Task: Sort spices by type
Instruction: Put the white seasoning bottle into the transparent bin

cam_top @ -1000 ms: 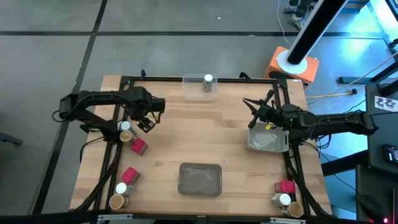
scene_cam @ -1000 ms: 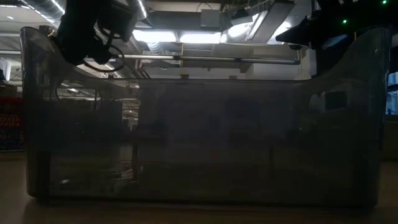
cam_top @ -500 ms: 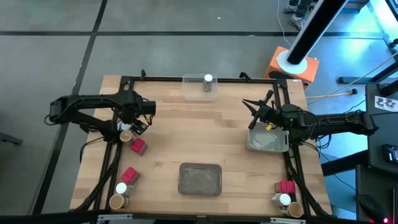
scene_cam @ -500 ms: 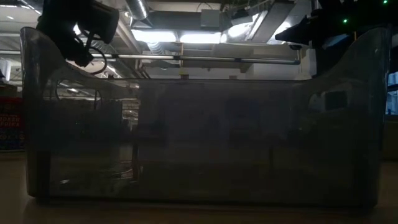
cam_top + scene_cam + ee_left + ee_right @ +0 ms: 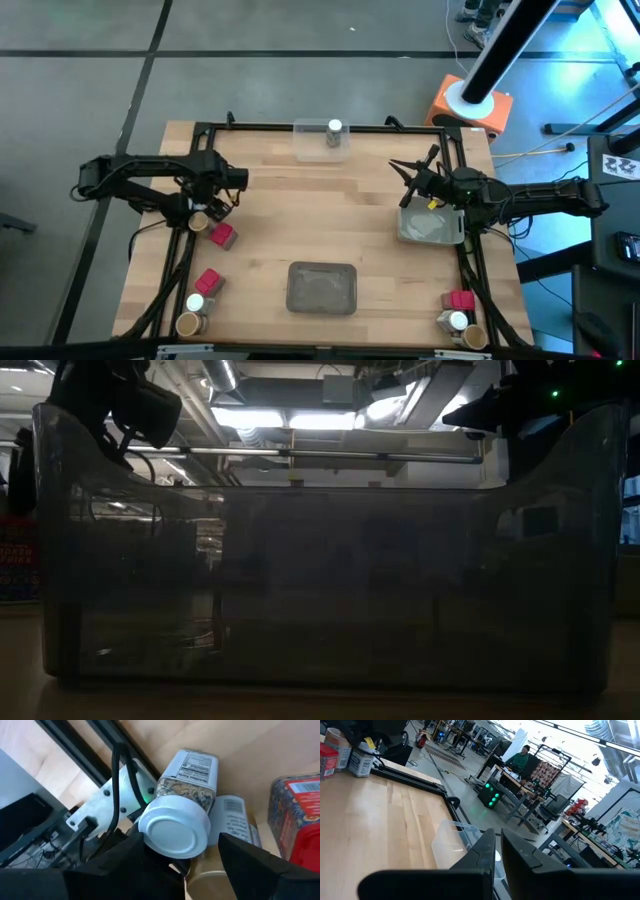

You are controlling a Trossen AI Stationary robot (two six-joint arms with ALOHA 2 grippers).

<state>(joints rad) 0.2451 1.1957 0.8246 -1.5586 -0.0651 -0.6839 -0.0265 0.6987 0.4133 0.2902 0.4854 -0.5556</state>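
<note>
Barely begun — one white-capped jar [image 5: 334,128] in the clear tray [image 5: 305,148] at 12 o'clock. Left gripper [image 5: 187,862] spread around another jar [image 5: 176,822] at 9 (not yet clenched); right gripper [image 5: 498,851] closed, empty, at 3 o'clock. Clusters at 7 and 5 unsorted.

Not much readable here. Small black print on the white label of the white-capped clear spice jar [image 5: 187,795], too tiny to make out. Barcode stripes on the label of the tan jar [image 5: 233,820] beside it. No legible brand anywhere.
</note>
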